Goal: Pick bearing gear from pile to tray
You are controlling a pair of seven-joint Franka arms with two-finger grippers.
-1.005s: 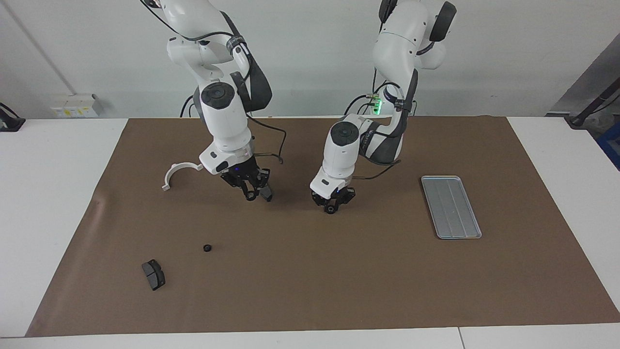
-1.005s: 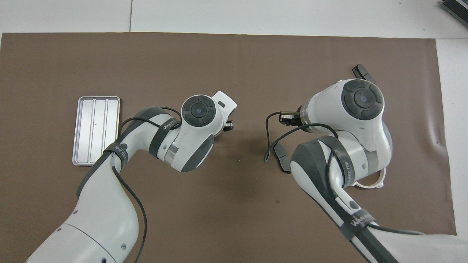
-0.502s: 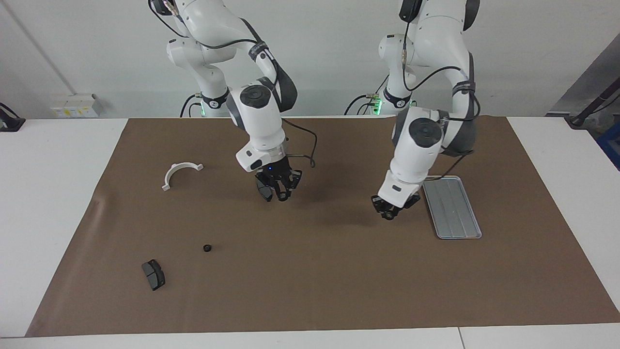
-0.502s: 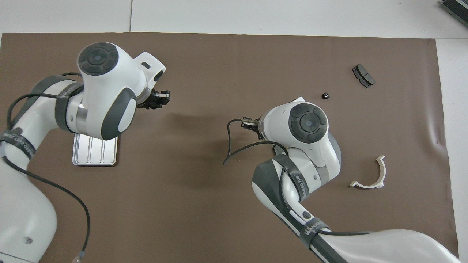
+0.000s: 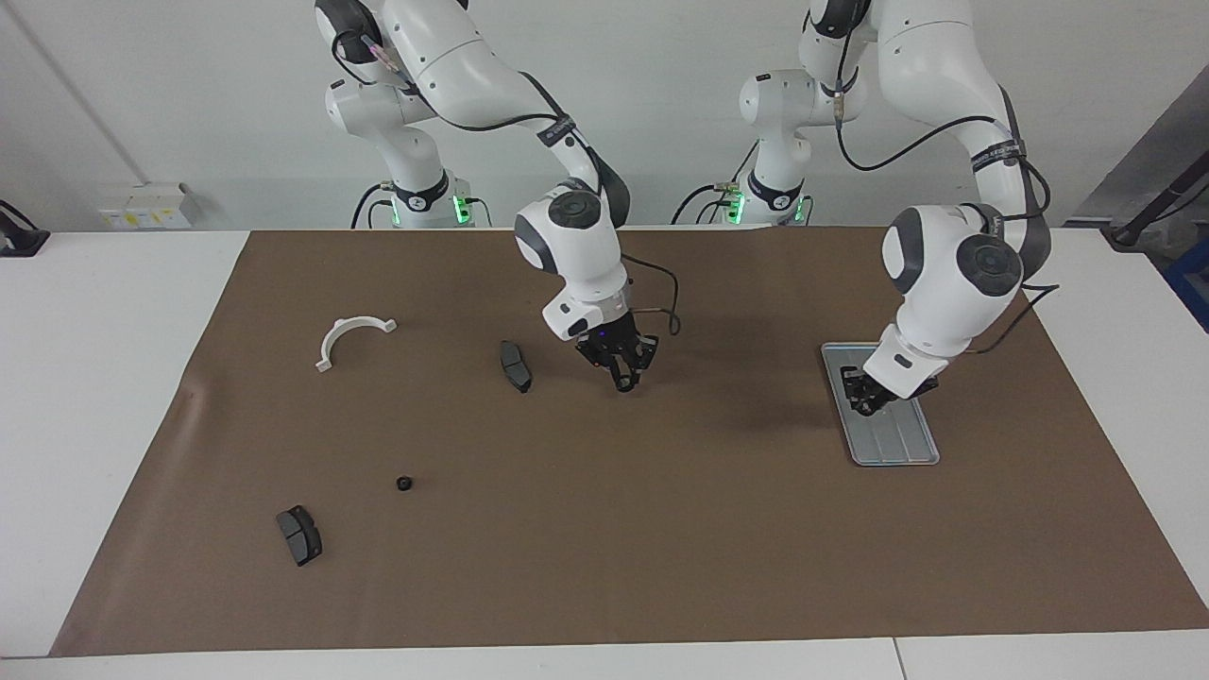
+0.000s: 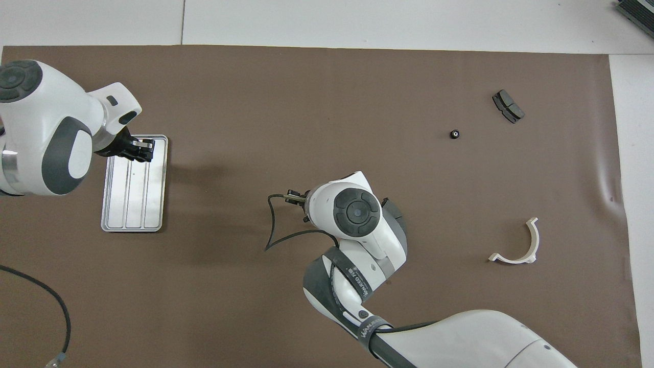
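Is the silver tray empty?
Cannot tell. The tray shows bare grooves, but the left gripper hangs over one end, hiding it.

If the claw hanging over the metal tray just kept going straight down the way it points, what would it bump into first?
Most likely the tray itself. The left gripper points down over the tray's end farther from the robots, with nothing visible between them. How high it hangs is hard to judge.

White arms with dark grey joint caps, black cables, black tools.
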